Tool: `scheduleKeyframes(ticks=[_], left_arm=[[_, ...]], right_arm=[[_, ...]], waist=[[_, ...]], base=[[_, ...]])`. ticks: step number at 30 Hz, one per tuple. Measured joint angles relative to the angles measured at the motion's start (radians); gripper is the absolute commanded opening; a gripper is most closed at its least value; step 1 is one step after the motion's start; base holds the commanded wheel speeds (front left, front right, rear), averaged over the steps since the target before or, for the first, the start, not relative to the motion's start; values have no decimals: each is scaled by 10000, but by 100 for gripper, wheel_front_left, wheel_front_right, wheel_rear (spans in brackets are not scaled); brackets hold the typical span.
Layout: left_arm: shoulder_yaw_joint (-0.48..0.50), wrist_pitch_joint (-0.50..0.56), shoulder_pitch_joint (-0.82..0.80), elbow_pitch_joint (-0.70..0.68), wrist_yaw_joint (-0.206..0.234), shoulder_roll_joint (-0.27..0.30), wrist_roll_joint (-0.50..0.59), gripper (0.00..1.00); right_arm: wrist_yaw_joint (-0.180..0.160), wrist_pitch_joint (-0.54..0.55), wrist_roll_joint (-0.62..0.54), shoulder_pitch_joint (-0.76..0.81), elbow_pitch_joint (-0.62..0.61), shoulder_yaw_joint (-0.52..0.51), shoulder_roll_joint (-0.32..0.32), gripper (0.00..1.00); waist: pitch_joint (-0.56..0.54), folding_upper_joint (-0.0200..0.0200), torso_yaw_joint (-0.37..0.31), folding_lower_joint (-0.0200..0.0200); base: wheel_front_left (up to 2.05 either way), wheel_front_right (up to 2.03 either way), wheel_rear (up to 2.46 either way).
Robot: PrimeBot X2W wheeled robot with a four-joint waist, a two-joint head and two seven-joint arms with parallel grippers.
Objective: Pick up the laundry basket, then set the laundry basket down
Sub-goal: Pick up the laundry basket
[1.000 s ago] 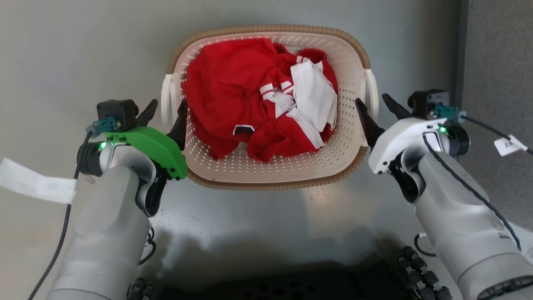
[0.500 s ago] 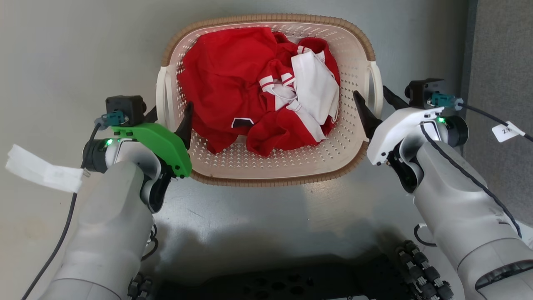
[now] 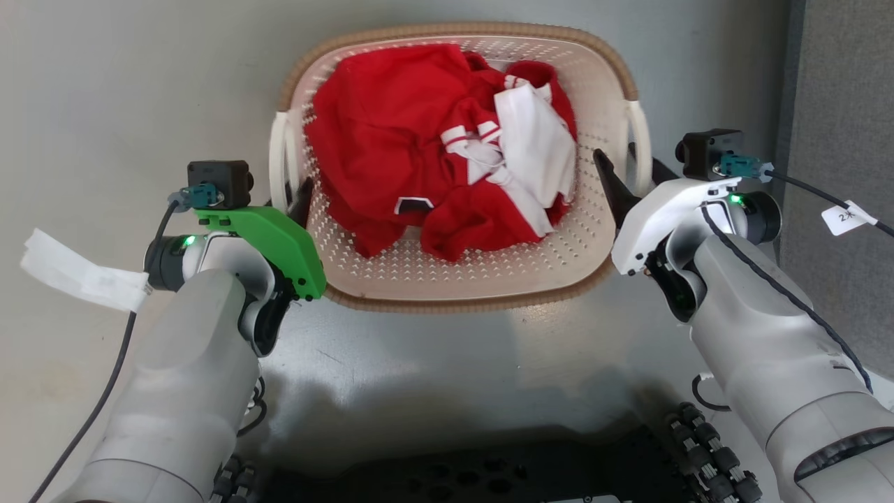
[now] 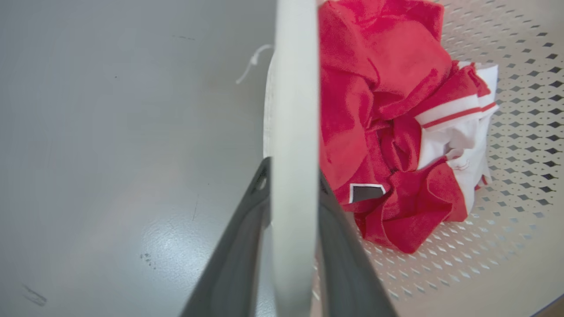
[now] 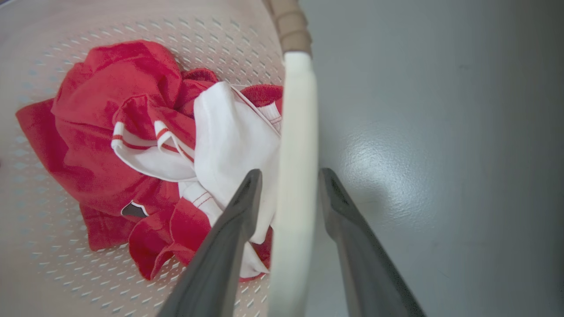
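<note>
**Between two grippers, a basket of clothes**

Right in front of the robot is the laundry basket (image 3: 489,272), with grey floor (image 3: 140,84) all around it. Red and white clothes (image 3: 419,140) lie bunched up inside. The left gripper (image 4: 293,169) pinches the left handle (image 4: 294,110), one dark finger pressed on each side. The right gripper (image 5: 291,174) has its fingers spread around the right handle (image 5: 299,110), with a small gap on the inner side.
</note>
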Motion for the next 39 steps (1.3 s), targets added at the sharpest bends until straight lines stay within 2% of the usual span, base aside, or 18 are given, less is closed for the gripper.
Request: scheduleKeyframes(ticks=[1,2,13,24,39], left_arm=[[-42,71,-11,33,0,4,-56,0],[-94,90,-14,58,19,10,-94,0],[-541,42,-37,376,17,73,-616,0],[-882,82,149,890,12,117,-1275,0],[-1244,1055,871,1235,-2,159,-2382,0]], right_arm=[[0,0,69,-5,4,69,-2,3],[0,-2,153,-9,4,144,-2,0],[-19,-104,757,-48,127,665,-27,0],[-31,-136,1549,80,236,1567,-27,0],[-31,1386,2857,388,612,2401,4,0]], waist=[[0,0,6,0],[0,0,12,0],[-289,0,45,0],[-1280,0,-6,0],[-3352,0,-194,-1]], base=[[0,0,0],[0,0,0],[0,0,0],[0,0,0],[0,0,0]])
